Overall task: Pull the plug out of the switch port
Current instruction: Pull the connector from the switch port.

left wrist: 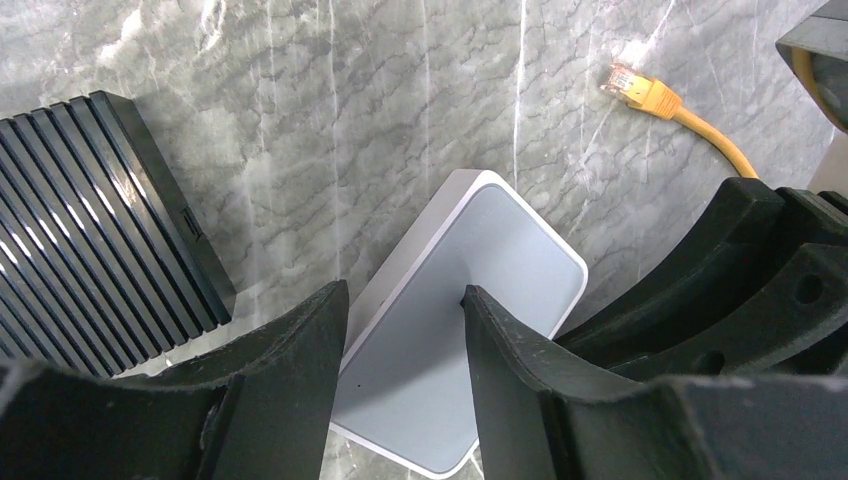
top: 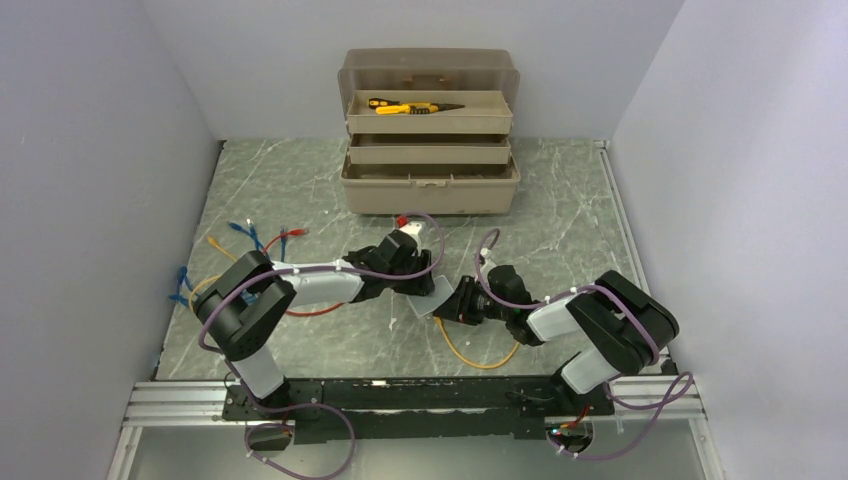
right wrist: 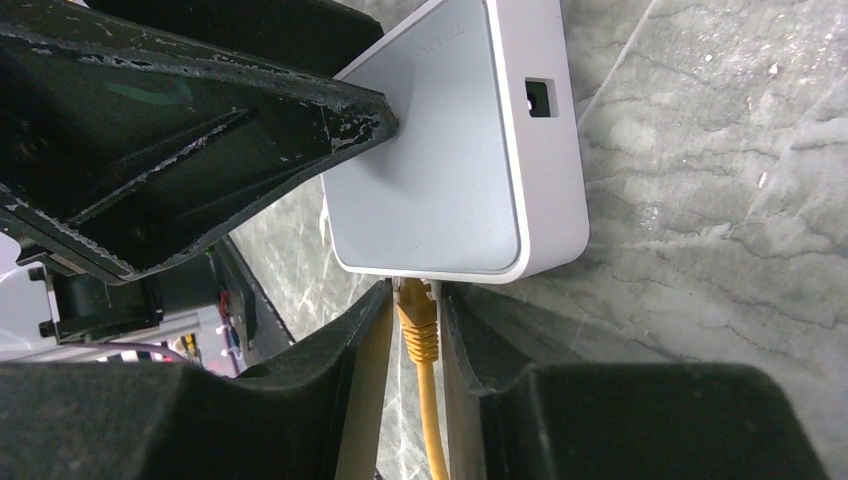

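Grey marbled surface, tan toolbox at the far end, well apart from the work. Both arms meet mid-surface.

The switch is a flat white box held tilted there, between the two end effectors. A black ribbed box sits near it, not touching.

Left end effector: part open. One finger is beside the switch's long edge and the other fingertip rests on its top face. It looks like a pinch, not a hold-down.

Right end effector: narrow, closed on the plug, pads seemingly touching its sides. The plug is still seated in the port on the switch's near edge, and the yellow cable trails back between the fingers. A loose yellow connector lies on the surface apart from this.

Risks, as a judgement:
- The latch tab is not visible. If it isn't pressed, a pull drags the whole switch along.
- A pinch on a smooth top could slide or let the box pivot.
- The grip sits near the boot, so the pads may slip down onto the cable and strain it.
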`<move>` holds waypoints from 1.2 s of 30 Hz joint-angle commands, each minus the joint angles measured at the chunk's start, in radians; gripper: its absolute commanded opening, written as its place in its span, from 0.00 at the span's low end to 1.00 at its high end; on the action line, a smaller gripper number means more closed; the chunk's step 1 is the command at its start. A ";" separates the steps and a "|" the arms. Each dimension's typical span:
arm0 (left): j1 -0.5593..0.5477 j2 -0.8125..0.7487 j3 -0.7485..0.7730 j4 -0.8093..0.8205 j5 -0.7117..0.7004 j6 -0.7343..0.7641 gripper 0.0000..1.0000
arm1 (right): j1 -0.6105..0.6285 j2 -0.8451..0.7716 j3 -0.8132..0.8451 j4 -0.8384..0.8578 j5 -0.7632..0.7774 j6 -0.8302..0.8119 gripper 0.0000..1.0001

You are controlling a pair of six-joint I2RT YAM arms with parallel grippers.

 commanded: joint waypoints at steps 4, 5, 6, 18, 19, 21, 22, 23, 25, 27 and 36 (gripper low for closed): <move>-0.020 0.015 -0.023 0.041 -0.012 -0.019 0.51 | -0.002 0.027 0.001 -0.074 0.026 -0.014 0.25; -0.023 0.016 -0.024 0.041 -0.014 -0.019 0.50 | -0.004 0.030 0.000 -0.071 0.030 -0.006 0.26; -0.026 0.018 -0.024 0.042 -0.013 -0.020 0.49 | -0.007 0.034 -0.001 -0.065 0.034 0.002 0.26; -0.051 0.026 -0.046 0.056 -0.015 -0.033 0.42 | -0.037 0.073 -0.022 -0.002 0.046 0.065 0.26; -0.052 0.027 -0.048 0.059 -0.015 -0.034 0.41 | -0.039 0.075 -0.022 -0.001 0.046 0.066 0.24; -0.056 0.031 -0.052 0.064 -0.014 -0.037 0.39 | -0.039 0.077 -0.021 0.000 0.049 0.066 0.18; -0.058 0.033 -0.052 0.065 -0.014 -0.039 0.38 | -0.038 0.079 -0.018 -0.004 0.047 0.063 0.15; -0.062 0.034 -0.052 0.066 -0.014 -0.040 0.37 | -0.040 0.080 -0.017 -0.006 0.047 0.060 0.09; -0.064 0.036 -0.054 0.067 -0.015 -0.041 0.36 | -0.038 0.086 -0.015 -0.007 0.043 0.059 0.00; -0.069 0.038 -0.054 0.070 -0.015 -0.043 0.35 | -0.039 0.092 -0.019 0.004 0.037 0.056 0.00; -0.074 -0.074 -0.028 0.058 -0.029 -0.033 0.43 | -0.040 0.070 -0.034 -0.038 0.050 0.006 0.00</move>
